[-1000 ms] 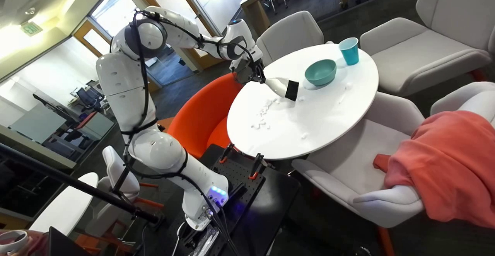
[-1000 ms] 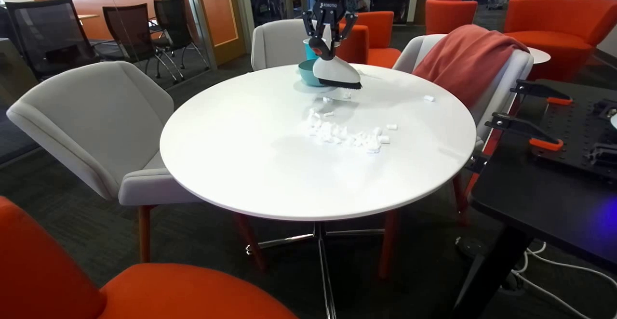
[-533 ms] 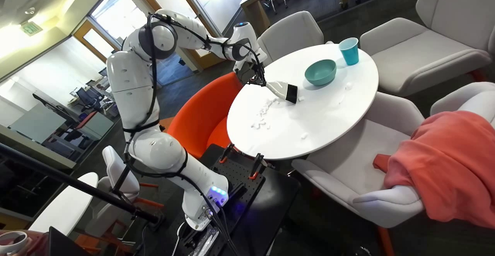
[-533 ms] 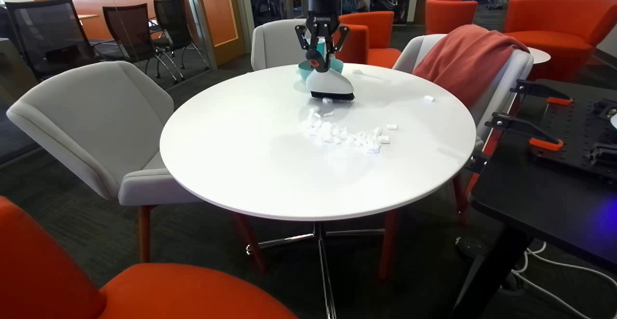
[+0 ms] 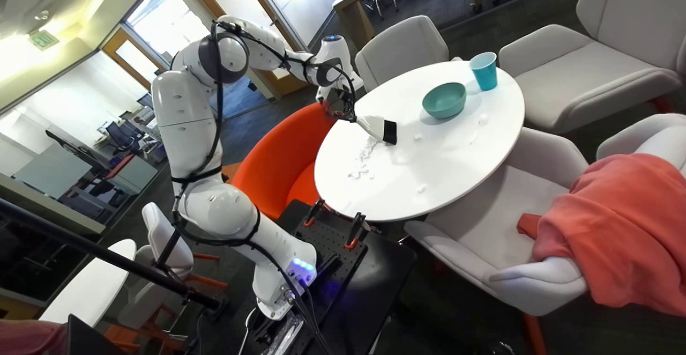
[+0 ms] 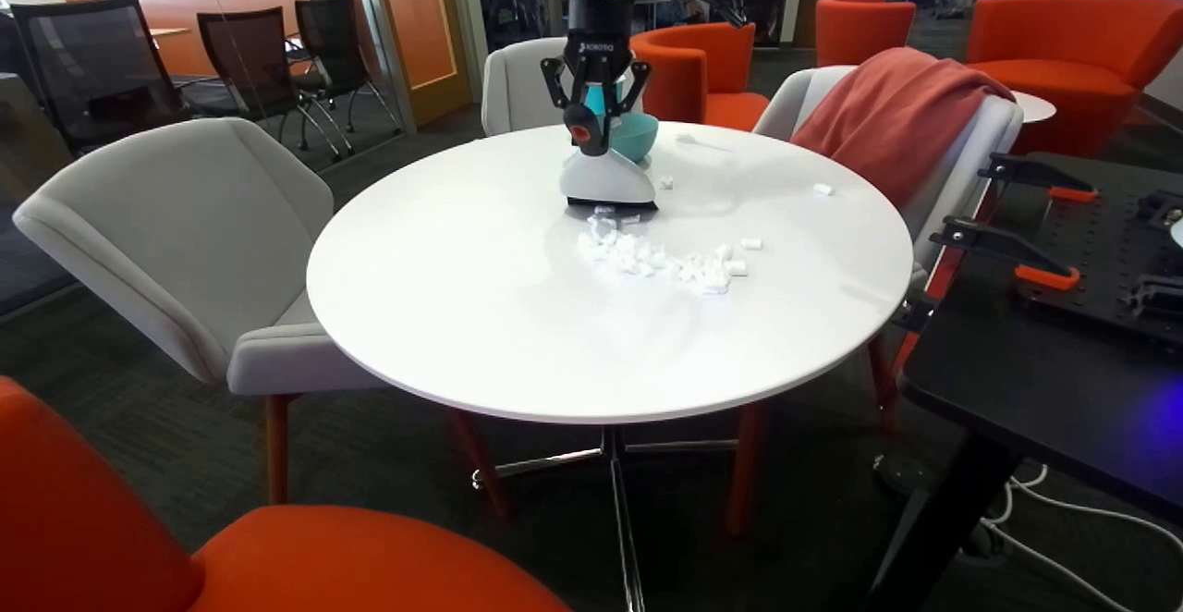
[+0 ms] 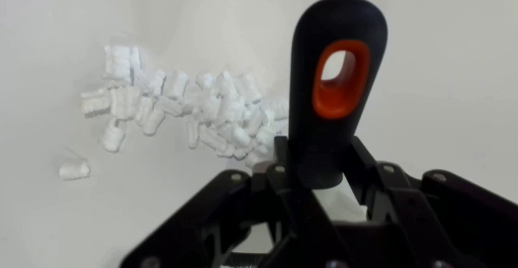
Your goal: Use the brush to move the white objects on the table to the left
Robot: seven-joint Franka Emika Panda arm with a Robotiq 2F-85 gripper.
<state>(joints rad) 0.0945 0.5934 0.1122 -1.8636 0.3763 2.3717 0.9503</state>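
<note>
The brush has a white head, black bristles and a black handle with an orange-rimmed hole. It shows in both exterior views [image 5: 371, 124] [image 6: 607, 177] and, by its handle, in the wrist view [image 7: 323, 132]. My gripper [image 6: 596, 117] is shut on the handle, which also shows in the wrist view [image 7: 319, 150]. The bristles hang low over the white table [image 6: 444, 261], beside the far end of the white objects [image 6: 647, 259]. I cannot tell whether they touch the table. The white objects lie in a loose band [image 5: 366, 155], left of the handle in the wrist view [image 7: 218, 106].
A teal bowl [image 5: 445, 101] and a blue cup [image 5: 484, 71] stand at the table's far side, behind the brush in an exterior view [image 6: 638, 136]. Stray white pieces [image 6: 823, 189] lie apart. Grey chairs [image 6: 185, 242] and an orange chair [image 5: 284, 156] surround the table.
My gripper has carried the brush lower and away from the bowl, towards the cluster. The bristle edge has turned from slanted to nearly level. The main cluster shows no clear movement.
</note>
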